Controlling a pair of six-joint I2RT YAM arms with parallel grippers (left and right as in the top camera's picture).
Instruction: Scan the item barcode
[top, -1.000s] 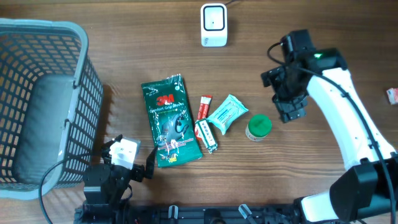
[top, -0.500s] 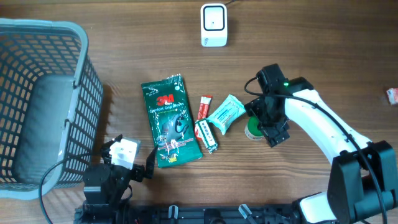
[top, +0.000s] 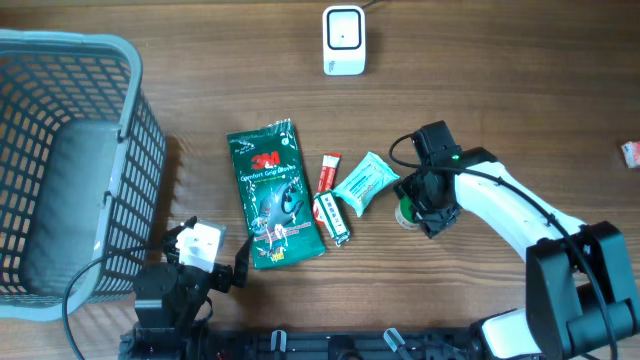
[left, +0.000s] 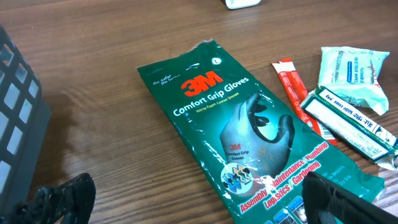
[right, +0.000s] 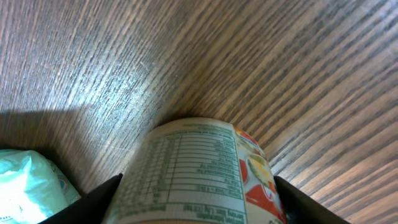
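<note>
At the lower left of the overhead frame, the left gripper (top: 205, 258) sits with its jaws spread wide, just beside the bottom corner of the 3M gloves pack (top: 273, 195). Right of the pack lie a red sachet (top: 329, 172), a slim white box (top: 332, 218) and a teal wipes packet (top: 365, 182). At centre right, the small green-lidded can (right: 199, 162) stands on the counter (top: 500, 90). The right gripper (top: 425, 205) straddles it, fingers (right: 93, 202) at its sides. I cannot tell whether they press it. The white scanner (top: 343, 40) sits at top centre, well apart.
</note>
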